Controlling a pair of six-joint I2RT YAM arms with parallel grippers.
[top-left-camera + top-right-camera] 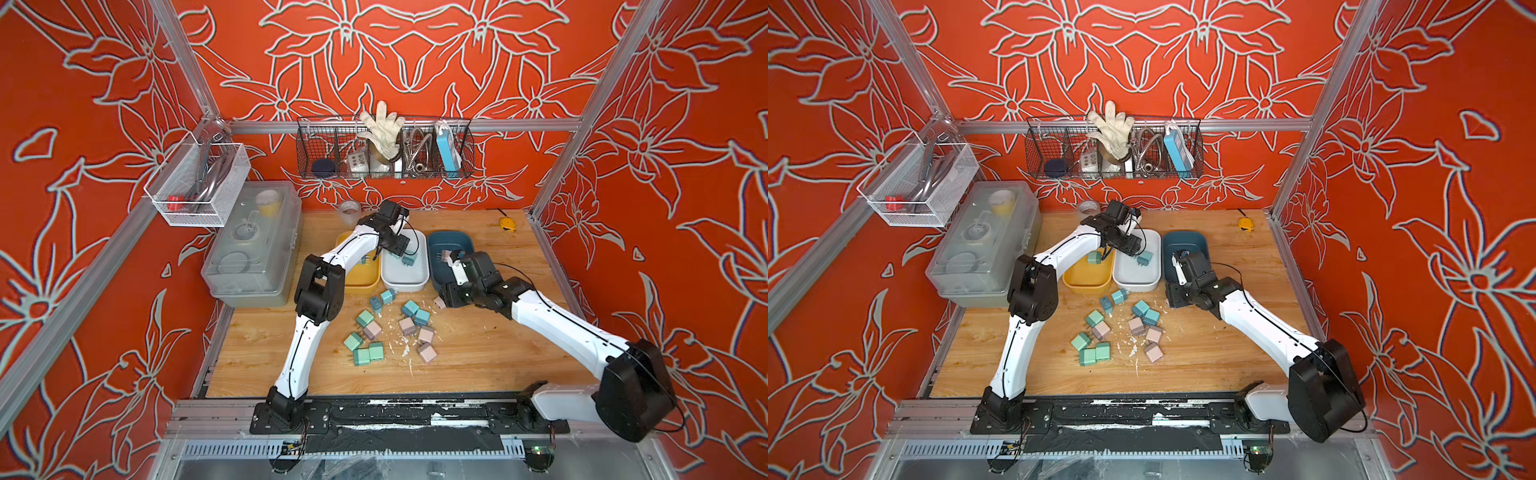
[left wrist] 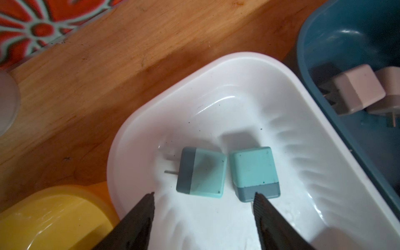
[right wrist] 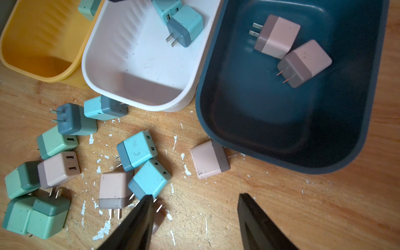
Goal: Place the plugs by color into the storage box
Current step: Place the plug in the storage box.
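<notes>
Teal plugs (image 2: 254,171) sit in white tray (image 2: 216,112) under L fingers (image 2: 138,216), spread & empty; R fingers (image 3: 138,220), apart too, prob. grab pink plug (image 3: 208,159) beside blue tray (image 3: 270,129) next.

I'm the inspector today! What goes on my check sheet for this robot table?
Surface: wooden table, scattered with white flakes.
Job's things: a mint plug in yellow tray, two teal plugs in white tray, two pink plugs in blue tray; loose plugs wait on the table.
Clutter: lidded clear box, tape roll, tape measure.
End effectors: left end effector open over white tray; right end effector open, empty.
Cables: thin black cables along the arms.
Surroundings: red flowered walls, wire baskets.
</notes>
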